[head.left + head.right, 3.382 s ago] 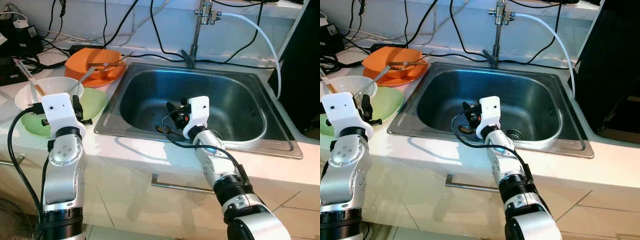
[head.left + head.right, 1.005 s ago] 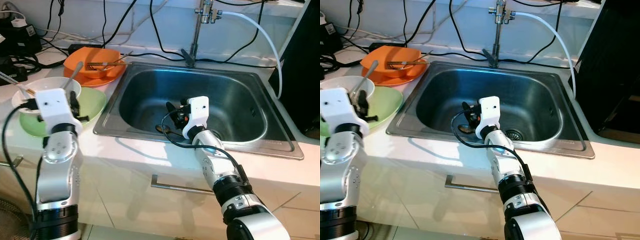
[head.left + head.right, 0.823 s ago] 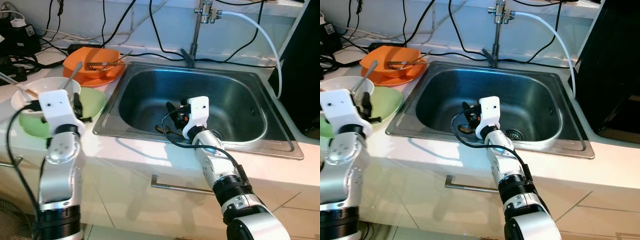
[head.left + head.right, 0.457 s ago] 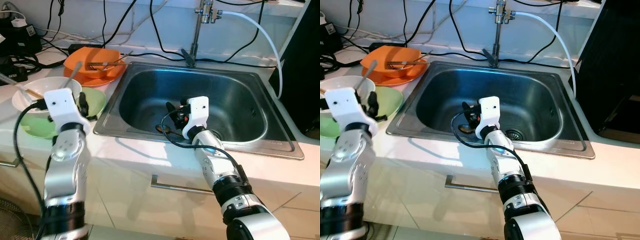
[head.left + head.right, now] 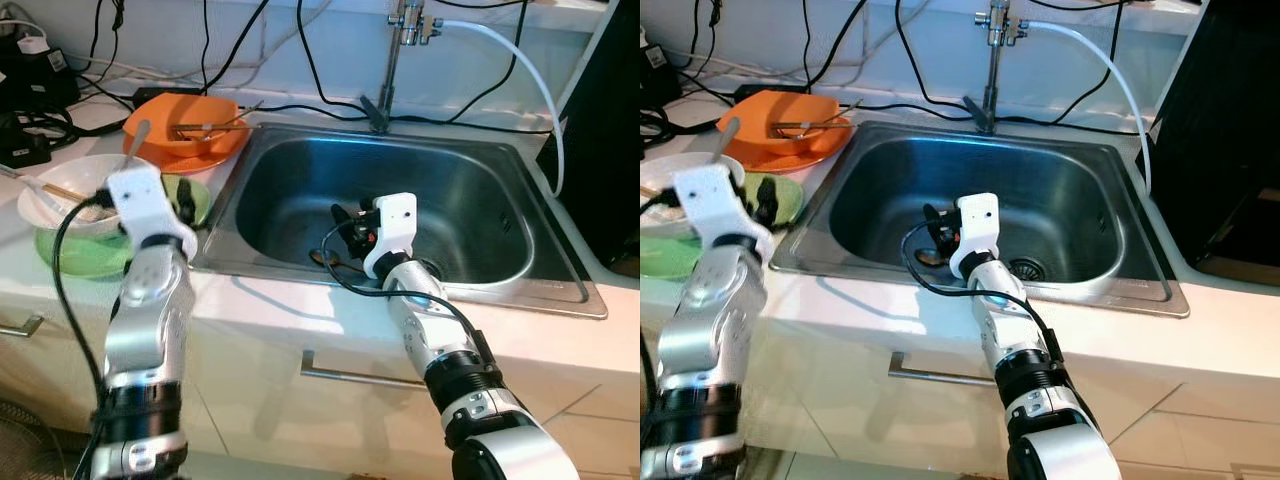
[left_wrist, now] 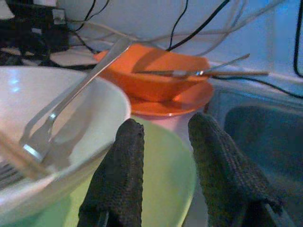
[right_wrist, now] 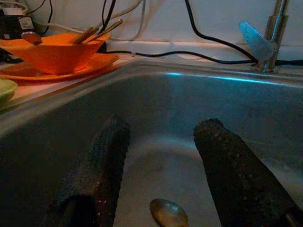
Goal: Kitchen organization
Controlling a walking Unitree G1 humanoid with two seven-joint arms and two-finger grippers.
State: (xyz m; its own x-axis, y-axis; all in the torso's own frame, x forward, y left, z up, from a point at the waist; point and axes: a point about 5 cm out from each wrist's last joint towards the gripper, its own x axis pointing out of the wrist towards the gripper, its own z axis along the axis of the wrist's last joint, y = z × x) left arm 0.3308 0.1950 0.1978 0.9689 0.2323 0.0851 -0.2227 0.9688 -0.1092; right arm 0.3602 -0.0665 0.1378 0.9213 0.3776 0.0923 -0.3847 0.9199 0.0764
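Observation:
My right gripper point(image 5: 343, 228) reaches down into the steel sink point(image 5: 560, 290), open and empty. A small spoon point(image 7: 169, 213) lies on the sink bottom just below and between its fingers. On the counter left of the sink, my left gripper point(image 6: 163, 137) hovers open over the green plate point(image 6: 163, 182) with nothing between its fingers. A white bowl point(image 5: 50, 200) holding a fork point(image 6: 71, 97) and chopsticks rests on that plate, right beside the gripper. Behind it, an orange bowl point(image 5: 190, 118) with utensils stands on an orange plate.
A faucet point(image 5: 392, 60) rises behind the sink, with a white hose and black cables along the back wall. Black power gear point(image 5: 30, 85) crowds the far left counter. A dark appliance point(image 5: 610, 130) stands right of the sink. A drawer handle point(image 5: 350, 370) is below the counter.
My left arm has swung right toward the sink, and its gripper now sits over the green plate's right side. The right gripper has stayed still in the sink.

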